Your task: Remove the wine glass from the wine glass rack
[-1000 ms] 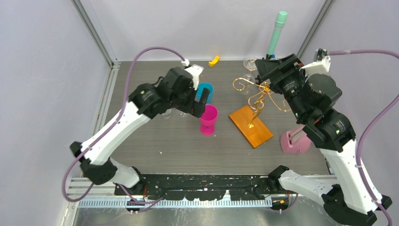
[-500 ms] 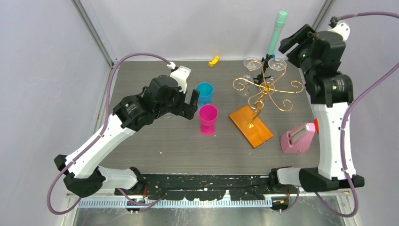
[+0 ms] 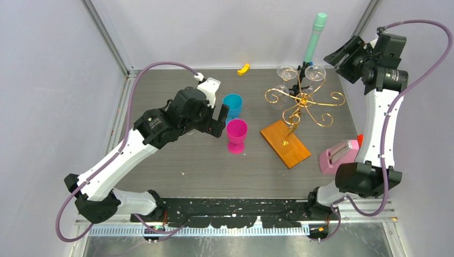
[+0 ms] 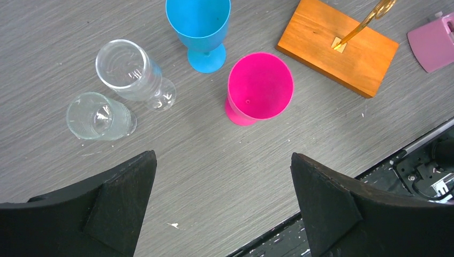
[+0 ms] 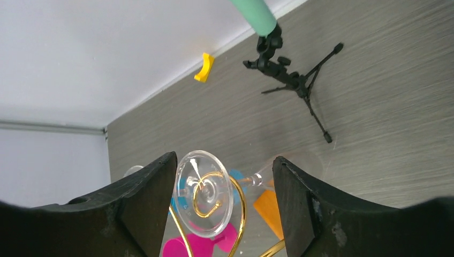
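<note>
- The left gripper (image 3: pixel 220 121) hangs over the table (image 3: pixel 160 91). Its jaws are spread wide and hold nothing.
- Two clear glasses (image 4: pixel 134 72) sit close together on the table under the left arm.
- A blue cup (image 3: pixel 232 104) stands just behind a pink cup (image 3: pixel 236 134). Both are just right of the left gripper.
- A small yellow piece (image 3: pixel 243 69) lies at the back edge of the table.
- The rack (image 3: pixel 303 100) stands right of the cups. Its gold wire stem is stuck in a wood block (image 3: pixel 285 143).
- The wine glass (image 3: pixel 316 72) hangs on a gold curl at the back right of the rack. Another glass (image 3: pixel 286 71) hangs on the curl to its left.
- A green tube (image 3: pixel 316 32) on a small black tripod (image 5: pixel 300 85) stands behind the rack.
- A pink box (image 3: pixel 337 158) sits near the front, right of the wood block.
- The right gripper (image 3: pixel 338 56) is up high, just right of the wine glass. Its jaws are spread apart and do not touch the glass. In the right wrist view the round foot of the glass shows between the fingers (image 5: pixel 155 198).
</note>
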